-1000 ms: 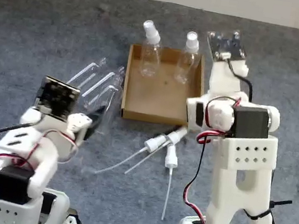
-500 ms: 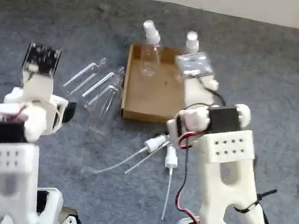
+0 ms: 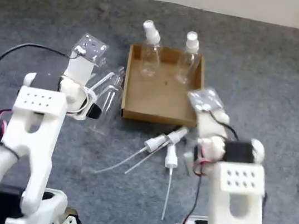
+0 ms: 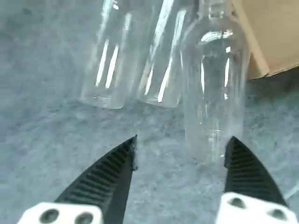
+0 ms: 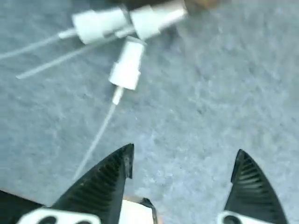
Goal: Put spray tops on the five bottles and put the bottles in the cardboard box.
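On the grey bench (image 3: 289,82), the box (image 3: 159,105) holds two capped bottles (image 3: 150,53), upright along its far wall. Just beside the box, on the left arm's side, three uncapped bottles (image 4: 212,88) lie side by side. The left gripper (image 4: 182,142) hangs over their bases, jaws spread apart and holding nothing. Three spray tops (image 5: 126,70) with thin tubes lie on the bench in front of the box, two close together and the third just beside them. The right gripper (image 5: 184,149) hovers near these tops, jaws wide apart and holding nothing.
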Robot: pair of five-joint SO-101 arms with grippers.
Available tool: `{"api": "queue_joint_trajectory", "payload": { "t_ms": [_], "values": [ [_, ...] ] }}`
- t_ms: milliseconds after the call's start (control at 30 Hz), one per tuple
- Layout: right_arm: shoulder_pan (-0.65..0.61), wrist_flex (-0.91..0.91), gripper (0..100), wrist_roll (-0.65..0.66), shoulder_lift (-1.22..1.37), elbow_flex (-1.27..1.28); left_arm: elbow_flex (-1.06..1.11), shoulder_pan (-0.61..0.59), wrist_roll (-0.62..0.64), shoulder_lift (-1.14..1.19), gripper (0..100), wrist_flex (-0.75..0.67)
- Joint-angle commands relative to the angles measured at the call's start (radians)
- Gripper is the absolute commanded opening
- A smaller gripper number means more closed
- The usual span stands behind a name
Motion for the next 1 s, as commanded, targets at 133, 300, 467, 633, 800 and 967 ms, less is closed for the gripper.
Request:
{"api": "queue_joint_trajectory", "payload": {
  "t_ms": [133, 300, 467, 633, 800, 967],
  "values": [
    [0.153, -0.024, 27.5, 0.163, -0.216, 0.196, -0.154, 0.091, -0.006, 0.156, 29, -0.089],
    [0.154, -0.097, 27.5, 0.163, -0.266, 0.303, -0.206, 0.147, 0.008, 0.254, 29, -0.089],
    [0.154, -0.102, 27.5, 0.163, -0.275, 0.331, -0.2, 0.133, 0.021, 0.332, 28, -0.15],
    [0.154, -0.102, 27.5, 0.163, -0.275, 0.329, -0.168, 0.124, 0.023, 0.374, 26, -0.201],
    [0.154, -0.102, 27.5, 0.163, -0.275, 0.329, -0.145, 0.11, 0.021, 0.374, 16, -0.204],
    [0.159, -0.101, 27.5, 0.163, -0.275, 0.329, -0.148, 0.096, 0.021, 0.36, 12, -0.19]
  ]
}}
